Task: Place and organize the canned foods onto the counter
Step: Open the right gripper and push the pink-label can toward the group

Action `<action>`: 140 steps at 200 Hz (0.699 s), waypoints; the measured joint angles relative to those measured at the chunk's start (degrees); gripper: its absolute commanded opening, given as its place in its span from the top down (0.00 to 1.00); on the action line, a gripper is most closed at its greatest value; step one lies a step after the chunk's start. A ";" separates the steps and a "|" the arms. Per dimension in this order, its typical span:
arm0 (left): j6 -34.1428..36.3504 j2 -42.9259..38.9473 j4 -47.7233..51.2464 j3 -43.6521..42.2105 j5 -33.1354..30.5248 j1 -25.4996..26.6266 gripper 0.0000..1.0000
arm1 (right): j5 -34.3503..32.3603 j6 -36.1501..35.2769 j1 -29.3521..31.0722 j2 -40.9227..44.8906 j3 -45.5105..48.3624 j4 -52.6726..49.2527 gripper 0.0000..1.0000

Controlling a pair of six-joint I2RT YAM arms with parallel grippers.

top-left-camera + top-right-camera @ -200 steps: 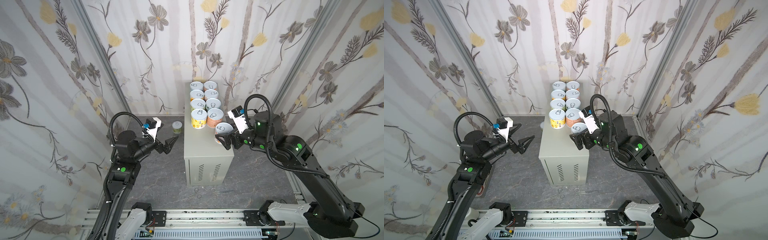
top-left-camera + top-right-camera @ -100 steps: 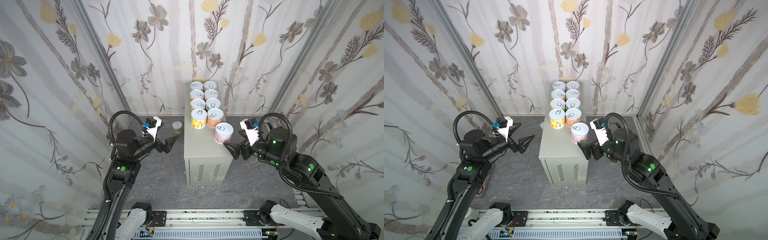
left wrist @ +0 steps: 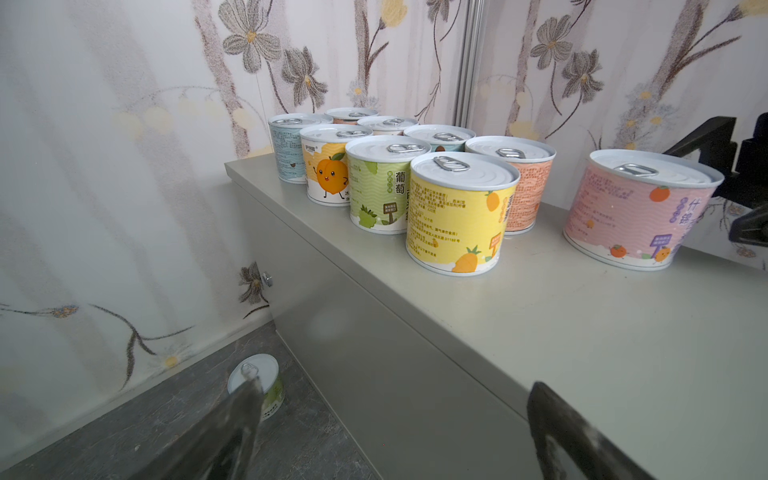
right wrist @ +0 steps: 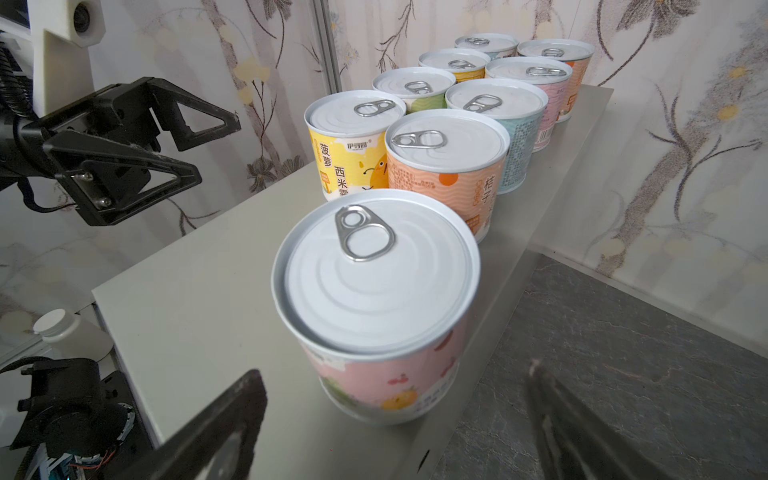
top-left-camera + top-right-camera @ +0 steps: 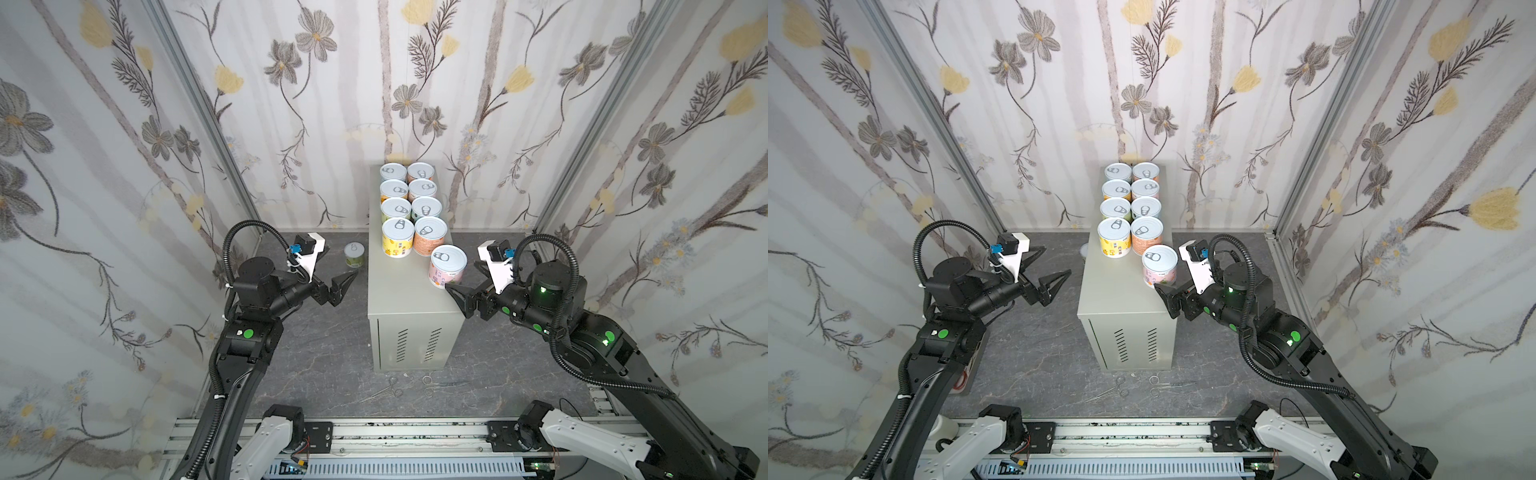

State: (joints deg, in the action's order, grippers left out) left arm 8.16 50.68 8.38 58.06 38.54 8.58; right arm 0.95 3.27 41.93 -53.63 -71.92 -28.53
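Pink can [image 5: 447, 266]: upright on counter [image 5: 409, 299], lid up.
Right gripper [image 5: 460, 277]: let go, backed away.
Left gripper [image 5: 1057, 260]: wide open.

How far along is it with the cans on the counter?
Done: eight cans stand in a two-wide block on the counter, a pink can nearer the front. In hand: nothing; left gripper and right gripper are open, empty. Left: one green can on the floor.

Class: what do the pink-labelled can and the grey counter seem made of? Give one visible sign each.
Pink-labelled can: likely metal, from its ringed lid and shiny silver pull tab; matte printed paper-like wrap. Counter: probably painted sheet metal, smooth satin grey, with punched vent slots.
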 measured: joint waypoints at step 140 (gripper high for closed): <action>0.83 1.11 0.44 -0.11 -0.83 0.09 0.00 | 0.17 -2.95 -0.02 -4.35 0.79 4.61 0.21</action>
State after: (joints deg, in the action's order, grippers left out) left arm 8.99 51.79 8.82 57.95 37.71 8.67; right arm 1.13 0.32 41.91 -57.98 -71.13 -23.92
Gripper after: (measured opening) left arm 0.998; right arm 0.798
